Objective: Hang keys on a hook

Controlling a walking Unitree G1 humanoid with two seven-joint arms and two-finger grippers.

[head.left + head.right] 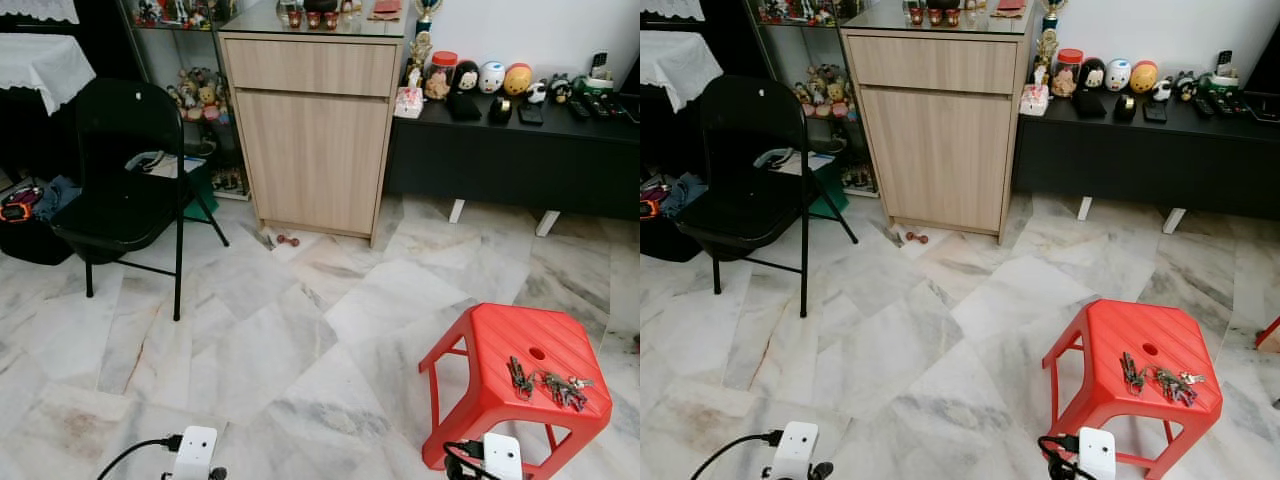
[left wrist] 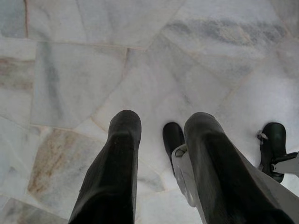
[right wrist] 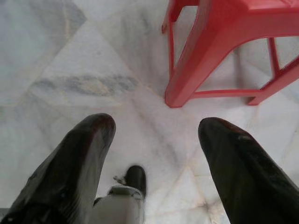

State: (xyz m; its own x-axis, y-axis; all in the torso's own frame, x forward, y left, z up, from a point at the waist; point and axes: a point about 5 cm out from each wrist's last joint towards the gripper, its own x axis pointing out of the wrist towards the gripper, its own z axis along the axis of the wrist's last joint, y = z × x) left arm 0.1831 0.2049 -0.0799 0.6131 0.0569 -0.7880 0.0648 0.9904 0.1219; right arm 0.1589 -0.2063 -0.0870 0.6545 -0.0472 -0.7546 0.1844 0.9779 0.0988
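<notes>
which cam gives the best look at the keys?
Left eye view: the keys lie in plain sight on top of the red stool, slightly larger than in the right eye view, which shows the same. The right wrist view catches the stool's legs, not its top.

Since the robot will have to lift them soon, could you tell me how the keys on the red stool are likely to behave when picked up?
The keys lie spread in loose bunches on the red stool, so they would probably dangle and swing rather than stay stiff. Being small metal pieces, they may slip between fingers. Pushed, they would likely slide on the smooth plastic seat.
</notes>
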